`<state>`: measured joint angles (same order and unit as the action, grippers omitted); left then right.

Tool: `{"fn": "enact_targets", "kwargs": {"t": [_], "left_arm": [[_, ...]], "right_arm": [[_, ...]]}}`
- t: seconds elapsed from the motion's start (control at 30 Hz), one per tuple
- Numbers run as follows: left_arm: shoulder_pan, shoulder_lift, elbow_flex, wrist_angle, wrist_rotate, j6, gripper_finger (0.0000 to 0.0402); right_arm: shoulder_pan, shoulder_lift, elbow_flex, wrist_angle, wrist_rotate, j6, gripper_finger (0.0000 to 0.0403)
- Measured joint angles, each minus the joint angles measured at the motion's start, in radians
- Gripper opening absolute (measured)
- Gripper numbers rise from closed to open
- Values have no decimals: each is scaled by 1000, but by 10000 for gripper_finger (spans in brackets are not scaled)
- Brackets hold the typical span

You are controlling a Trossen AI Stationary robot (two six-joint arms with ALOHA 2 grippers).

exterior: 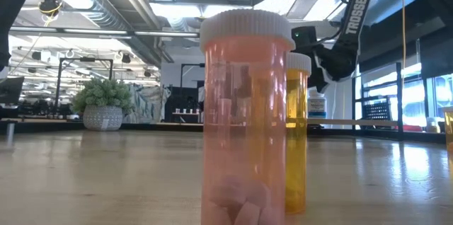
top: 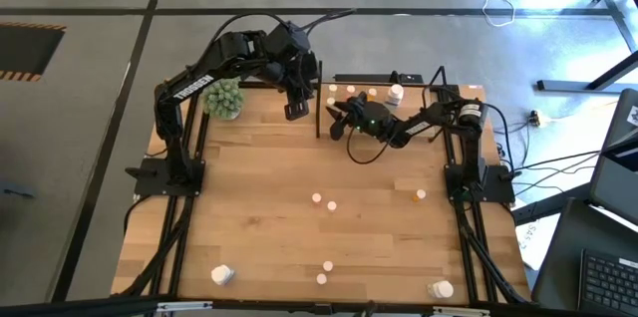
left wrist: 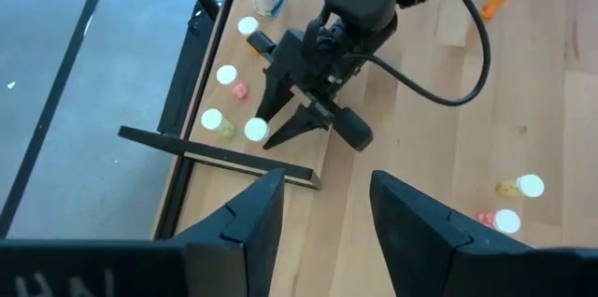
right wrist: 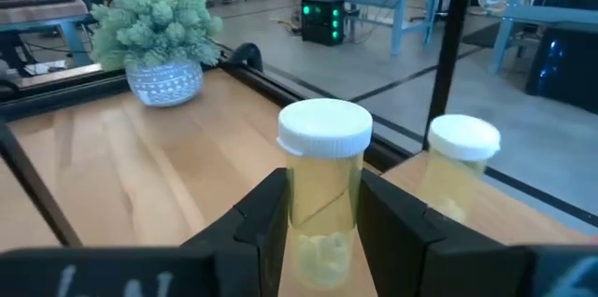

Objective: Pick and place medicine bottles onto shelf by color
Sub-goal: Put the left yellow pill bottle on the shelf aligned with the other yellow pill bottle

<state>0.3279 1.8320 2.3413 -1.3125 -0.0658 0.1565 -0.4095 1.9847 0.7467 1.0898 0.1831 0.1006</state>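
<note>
My right gripper (right wrist: 322, 218) is clamped on a yellow bottle (right wrist: 322, 185) at the shelf (top: 454, 93). It's light, rigid, slick plastic, so I grip mid-body under the cap. My left gripper (left wrist: 322, 218) hangs open nearby.

A pale yellow bottle (right wrist: 322, 194) is capped in white. A pinkish-red bottle (exterior: 245, 119) and an orange bottle (exterior: 297, 133) are white-topped. The plant (right wrist: 154, 21) is green, potted in a white-speckled grey pot (right wrist: 168, 80).

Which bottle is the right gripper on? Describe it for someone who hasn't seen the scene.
Find the shelf at the table's far edge. The right gripper reaches over it, clamped on a pale yellow bottle with a white cap. It is the only bottle between gripper fingers.
</note>
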Motion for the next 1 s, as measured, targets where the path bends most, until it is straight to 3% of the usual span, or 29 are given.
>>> {"fn": "enact_targets", "kwargs": {"t": [0.27,1.0], "left_arm": [[0,0,0,0,0,0,154],[0,0,0,0,0,0,154]], "right_arm": [[0,1,4,-88,44,0,122],[0,1,4,-122,70,22,122]]}}
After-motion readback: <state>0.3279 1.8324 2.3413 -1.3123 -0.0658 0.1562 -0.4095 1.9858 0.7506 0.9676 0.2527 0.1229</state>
